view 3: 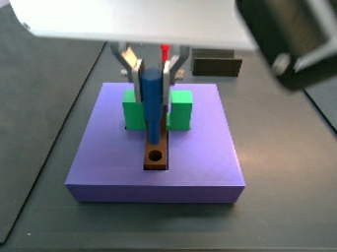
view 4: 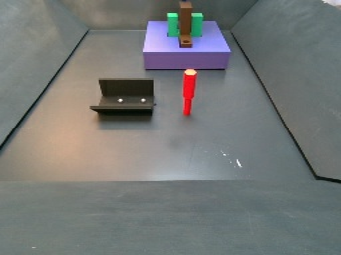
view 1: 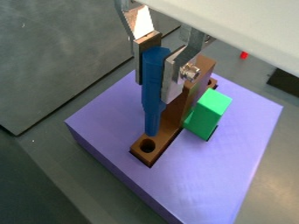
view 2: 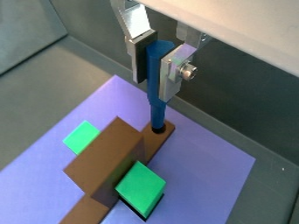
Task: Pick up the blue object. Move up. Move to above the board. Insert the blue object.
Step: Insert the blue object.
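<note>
Two-finger silver gripper (view 1: 156, 54) clenched on the thin blue peg (view 1: 152, 87), held upright with its lower end at the round hole of the long brown wooden board (view 1: 176, 122) on the purple slab (view 1: 105, 122).

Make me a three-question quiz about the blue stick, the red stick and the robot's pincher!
1. Where does the red peg stand?
A. on the grey floor
B. on the purple slab
C. in the gripper

2. What colour is the block that the board passes through?
A. yellow
B. green
C. white

3. What is the gripper doing?
A. hanging open and empty
B. gripping the blue object upright
C. holding the fixture

Answers:
1 A: a side view shows it upright on the floor, near the fixture.
2 B: the green block straddles the board.
3 B: both wrist views show the fingers clamping it over the board's hole.
</note>
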